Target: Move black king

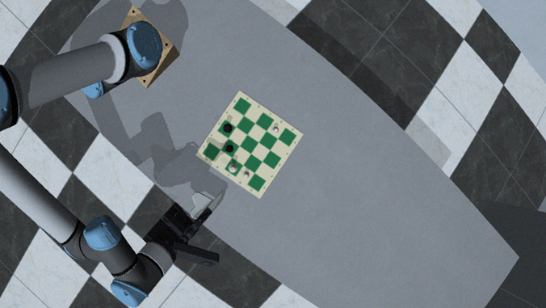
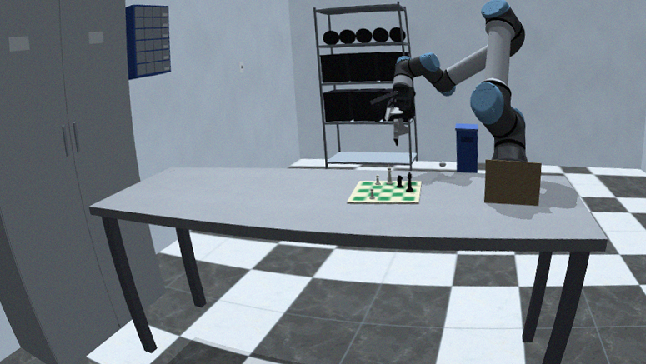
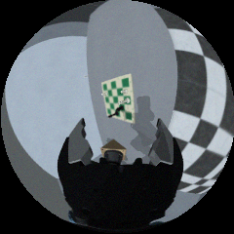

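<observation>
The green and cream chessboard [image 1: 272, 159] [image 2: 391, 197] [image 3: 113, 86] lies in the middle of the grey table [image 1: 353, 222] [image 2: 268, 207]. Two black pieces stand along its side nearest the arm's base. The taller one, the black king [image 1: 226, 128] [image 2: 409, 181], is beside a shorter black piece [image 1: 229, 147] [image 2: 399, 180]. White pieces [image 1: 275, 128] [image 1: 232, 167] [image 2: 389, 175] stand on other squares. My gripper [image 1: 205, 208] [image 2: 397, 132] [image 3: 121, 119] is open and empty. It hangs high above the table's far edge, off to the side of the board. The square labels are too small to read.
The arm's base stands on a wooden block [image 1: 161, 62] [image 2: 512, 182] at one end of the table. A blue bin [image 2: 466, 148] and a metal shelf [image 2: 366, 78] stand behind the table. A grey cabinet [image 2: 43, 170] is at the left.
</observation>
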{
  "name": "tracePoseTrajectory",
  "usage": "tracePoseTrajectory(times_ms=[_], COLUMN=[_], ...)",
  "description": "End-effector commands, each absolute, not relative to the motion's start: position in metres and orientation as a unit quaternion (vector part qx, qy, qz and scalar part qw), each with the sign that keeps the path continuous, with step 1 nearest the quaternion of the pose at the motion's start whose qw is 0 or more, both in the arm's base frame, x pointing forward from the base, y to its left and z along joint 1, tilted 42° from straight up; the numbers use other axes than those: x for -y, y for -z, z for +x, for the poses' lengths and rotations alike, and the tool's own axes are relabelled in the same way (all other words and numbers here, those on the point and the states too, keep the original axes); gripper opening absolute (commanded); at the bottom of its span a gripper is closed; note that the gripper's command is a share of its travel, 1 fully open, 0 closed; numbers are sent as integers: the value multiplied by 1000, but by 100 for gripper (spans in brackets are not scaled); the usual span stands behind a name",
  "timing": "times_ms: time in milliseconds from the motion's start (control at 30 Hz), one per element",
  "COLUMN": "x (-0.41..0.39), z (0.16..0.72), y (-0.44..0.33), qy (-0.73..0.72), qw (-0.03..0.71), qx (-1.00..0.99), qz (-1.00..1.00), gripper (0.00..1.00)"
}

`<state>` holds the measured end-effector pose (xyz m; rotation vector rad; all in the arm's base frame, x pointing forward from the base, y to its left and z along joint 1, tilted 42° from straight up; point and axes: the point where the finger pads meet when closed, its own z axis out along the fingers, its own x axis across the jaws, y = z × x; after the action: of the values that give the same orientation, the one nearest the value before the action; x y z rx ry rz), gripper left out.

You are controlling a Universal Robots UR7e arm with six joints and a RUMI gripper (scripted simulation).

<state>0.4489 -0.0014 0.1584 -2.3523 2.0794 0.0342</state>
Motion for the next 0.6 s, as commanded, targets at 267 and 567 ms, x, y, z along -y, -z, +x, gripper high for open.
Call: tracePoseTrajectory(times_ms=[267,567], x=[4,7], z=[463,469], y=[-139,-127], qy=[-47,-65], qw=[20,38], qx=[-526,-433], qz=[-849,-898], gripper=[100,100])
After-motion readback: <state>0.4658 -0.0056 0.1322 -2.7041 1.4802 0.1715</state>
